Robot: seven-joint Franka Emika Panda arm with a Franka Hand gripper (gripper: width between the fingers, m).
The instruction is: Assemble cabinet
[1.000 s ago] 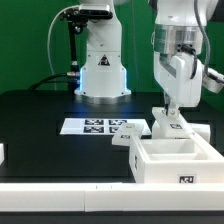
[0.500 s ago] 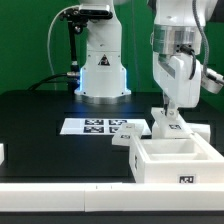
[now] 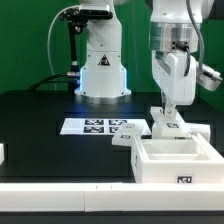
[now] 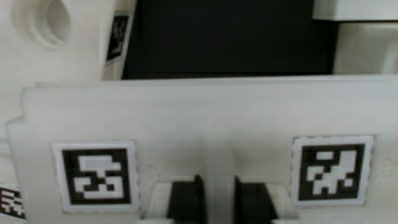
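Starting at the exterior view's left, you have a small white plastic block (image 3: 2, 153) cut off by the frame edge, lying on the black table (image 3: 40, 115). Next comes the marker board (image 3: 98, 126), flat on the table in front of the big white robot housing (image 3: 100, 65). Just beside the board's right end lies a second white block (image 3: 124, 138), low and loose.

Right of that block you find the main cabinet pieces. A white plastic open box (image 3: 160, 172) sits on the table with its opening upward and a square black-and-white tag (image 3: 183, 180) on its front wall. A white panel (image 3: 165, 123) is held flat just behind the box's back wall, right of its middle. You cannot tell whether panel and box touch.

Your gripper (image 3: 170, 108) hangs straight down onto the top of that panel, well right of centre.

From the wrist view you see the panel's white face close up, carrying two tags, one (image 4: 95, 172) on either side (image 4: 333, 168) of the fingertips (image 4: 183, 200). The fingertips stand close together with a light ridge of the panel between them. The jaws are pinching the panel.
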